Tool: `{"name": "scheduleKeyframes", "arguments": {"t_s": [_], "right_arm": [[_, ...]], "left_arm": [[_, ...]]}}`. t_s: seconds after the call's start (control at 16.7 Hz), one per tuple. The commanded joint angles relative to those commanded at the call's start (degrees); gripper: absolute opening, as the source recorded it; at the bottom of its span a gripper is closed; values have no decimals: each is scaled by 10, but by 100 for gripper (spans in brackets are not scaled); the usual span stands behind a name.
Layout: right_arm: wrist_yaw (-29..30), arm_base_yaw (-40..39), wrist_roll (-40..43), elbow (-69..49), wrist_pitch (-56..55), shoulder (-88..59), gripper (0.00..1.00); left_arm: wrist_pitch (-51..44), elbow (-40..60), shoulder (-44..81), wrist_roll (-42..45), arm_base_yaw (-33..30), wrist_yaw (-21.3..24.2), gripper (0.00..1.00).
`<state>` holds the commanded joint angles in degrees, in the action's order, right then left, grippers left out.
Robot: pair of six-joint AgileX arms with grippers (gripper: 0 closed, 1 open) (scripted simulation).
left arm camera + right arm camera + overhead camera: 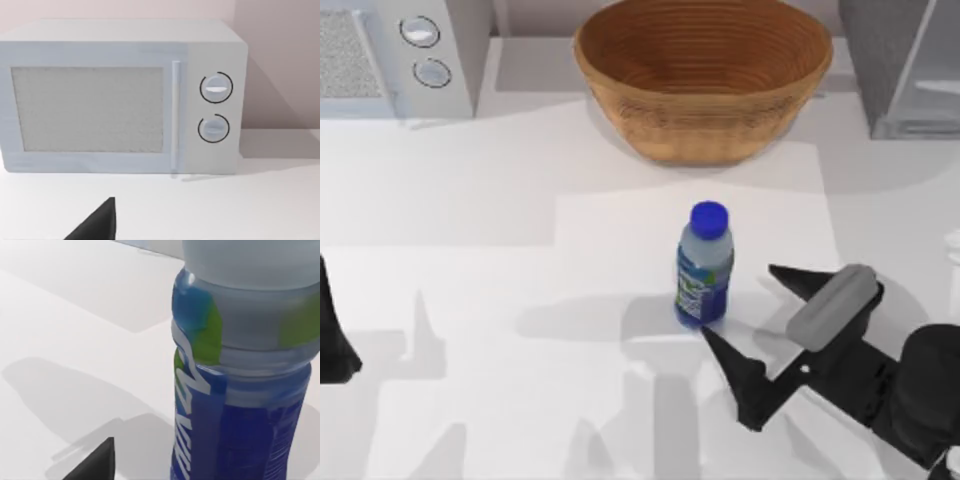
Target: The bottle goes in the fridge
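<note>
The bottle point(703, 266) stands upright near the middle of the white counter point(500, 290), blue cap up, in front of the woven basket point(704, 75). The right claw point(748, 305) sits just to the bottle's right with its two dark fingers spread wide and holding nothing; one fingertip point(712, 340) lies right beside the bottle's base, the other is apart from it. The fridge point(900, 65) is at the far right corner, the white microwave point(395, 55) at the far left. The left arm point(334, 335) is parked at the left edge
</note>
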<state>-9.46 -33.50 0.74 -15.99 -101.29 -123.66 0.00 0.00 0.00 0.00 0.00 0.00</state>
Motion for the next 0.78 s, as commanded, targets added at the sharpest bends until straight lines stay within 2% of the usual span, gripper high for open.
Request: {"name": "scheduleKeyframes", "arguments": {"t_s": [0.78], "right_arm": [[16,-16,-2,-103,79,-24,100]], "left_arm": [[0,0,0,0,0,0,100]]}}
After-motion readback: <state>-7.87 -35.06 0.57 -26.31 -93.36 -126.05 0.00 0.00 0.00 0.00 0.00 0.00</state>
